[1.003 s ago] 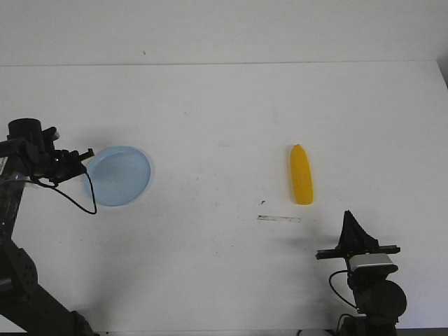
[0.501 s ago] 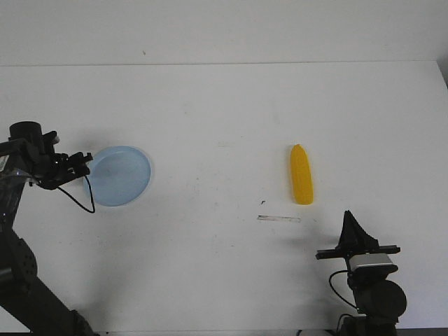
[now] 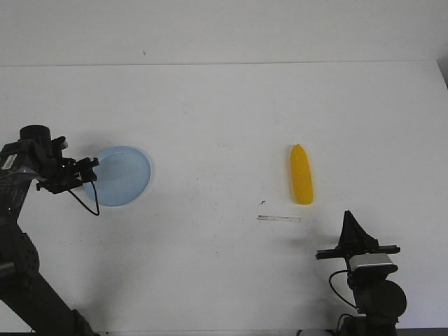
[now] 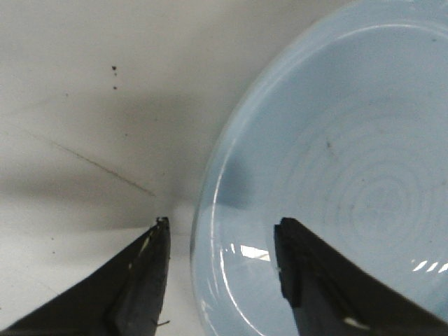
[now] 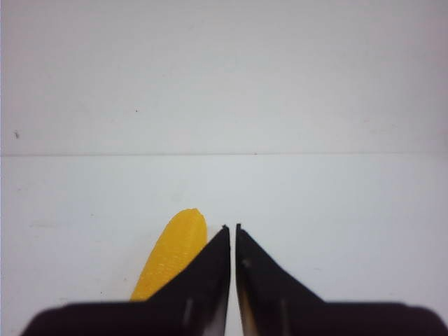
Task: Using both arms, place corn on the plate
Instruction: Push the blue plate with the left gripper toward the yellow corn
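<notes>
The pale blue plate (image 3: 124, 175) lies on the white table at the left. My left gripper (image 3: 91, 168) is at its left rim. In the left wrist view that gripper (image 4: 222, 225) stands open, one finger over the table and the other over the plate (image 4: 336, 140), with the rim between them and not clamped. The yellow corn (image 3: 302, 175) lies right of centre, lengthwise front to back. My right gripper (image 3: 348, 218) sits nearer the front, a little right of the corn and apart from it. Its jaws (image 5: 232, 227) are shut on nothing, with the corn (image 5: 171, 255) well apart from them, farther back and to the left.
A thin grey strip (image 3: 278, 218) and a small dark speck (image 3: 262, 202) mark the table in front of the corn. The table's far edge (image 3: 224, 64) runs across the back, and its right edge (image 3: 442, 77) shows at the far right.
My left gripper has moved down and opened at the plate's left rim. The corn and the right arm have not moved.
</notes>
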Tool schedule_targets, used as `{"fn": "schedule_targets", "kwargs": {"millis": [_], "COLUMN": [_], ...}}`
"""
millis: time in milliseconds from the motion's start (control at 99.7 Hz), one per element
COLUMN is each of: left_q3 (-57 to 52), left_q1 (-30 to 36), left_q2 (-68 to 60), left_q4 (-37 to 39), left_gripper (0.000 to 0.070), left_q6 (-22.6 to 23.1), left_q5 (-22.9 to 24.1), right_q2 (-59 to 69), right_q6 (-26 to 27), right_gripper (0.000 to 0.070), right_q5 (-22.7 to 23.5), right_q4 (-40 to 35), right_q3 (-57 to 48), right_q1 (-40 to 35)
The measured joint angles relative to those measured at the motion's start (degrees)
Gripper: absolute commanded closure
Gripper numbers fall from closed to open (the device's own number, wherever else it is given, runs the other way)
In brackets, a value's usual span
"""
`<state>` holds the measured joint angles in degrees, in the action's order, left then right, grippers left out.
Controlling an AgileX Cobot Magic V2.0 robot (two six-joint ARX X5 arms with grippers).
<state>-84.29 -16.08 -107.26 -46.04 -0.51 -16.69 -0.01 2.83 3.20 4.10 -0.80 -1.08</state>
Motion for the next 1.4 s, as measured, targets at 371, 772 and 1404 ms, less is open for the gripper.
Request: {"fn": "schedule_targets", "kwargs": {"millis": [371,772,1404], "left_q3": [-0.07,-0.07,0.11], "left_q1": [2.01,2.64,3.08], "left_q2": [-1.44,-1.99,0.0], "left_q4": [0.0,0.07,-2.71], "left_gripper": [0.0472,0.07,0.07], "left_q6": [0.61,1.03,1.05], "left_q5": [0.02,-0.24,-13.73], "right_q2": [0.0,0.0,0.0], "right_q6": [0.0,0.0,0.0], "right_gripper": [0.0687,0.0687,0.0687], "right_q5": [-0.02,-0.02,-0.02], "right_q4": [0.0,-0.02,-0.02], "right_q3": [0.0,0.0,0.0], "right_q1": [0.0,0.0,0.0]}}
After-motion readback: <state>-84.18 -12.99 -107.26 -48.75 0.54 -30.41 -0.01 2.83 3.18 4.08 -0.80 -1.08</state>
